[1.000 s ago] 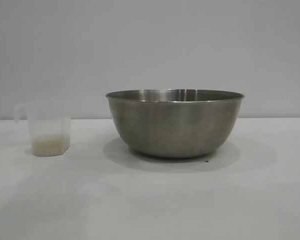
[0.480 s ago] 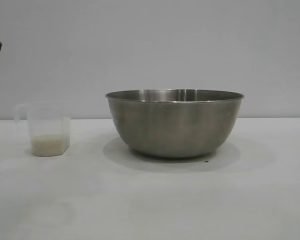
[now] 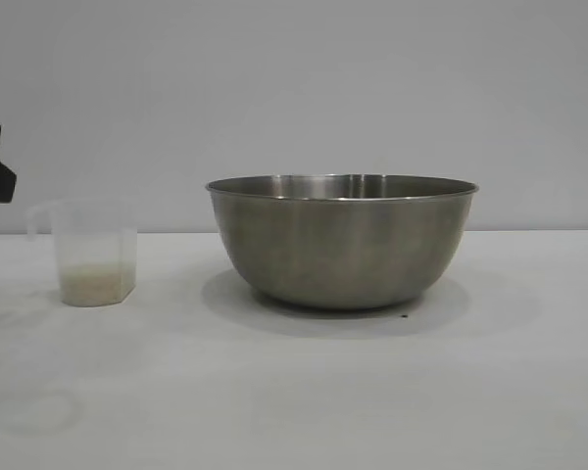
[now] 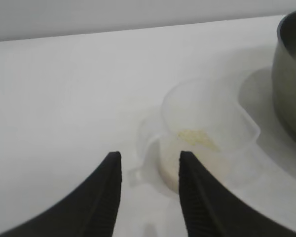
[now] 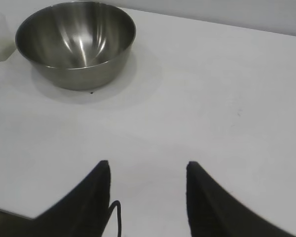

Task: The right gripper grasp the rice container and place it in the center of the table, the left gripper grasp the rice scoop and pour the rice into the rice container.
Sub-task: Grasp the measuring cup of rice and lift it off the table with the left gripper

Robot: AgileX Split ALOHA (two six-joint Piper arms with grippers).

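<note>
Rice scoop (image 4: 207, 133) stands at the frame's left on the bench (image 3: 294, 392); left gripper (image 4: 150, 170) hangs released near its handle, grasping nothing.

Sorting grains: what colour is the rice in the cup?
Off-white, cream rice; clearest in the exterior view.

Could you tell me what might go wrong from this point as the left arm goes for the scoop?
1. The left gripper, open, is lined up near the handle of the rice scoop; the clear, light cup could tip or slide if a finger nudges it, spilling the rice.
2. The steel rice container stands close beside the scoop, so a careless swing could knock its rim.
3. The right gripper sits open, away from the bowl, which is unsteadied.
</note>
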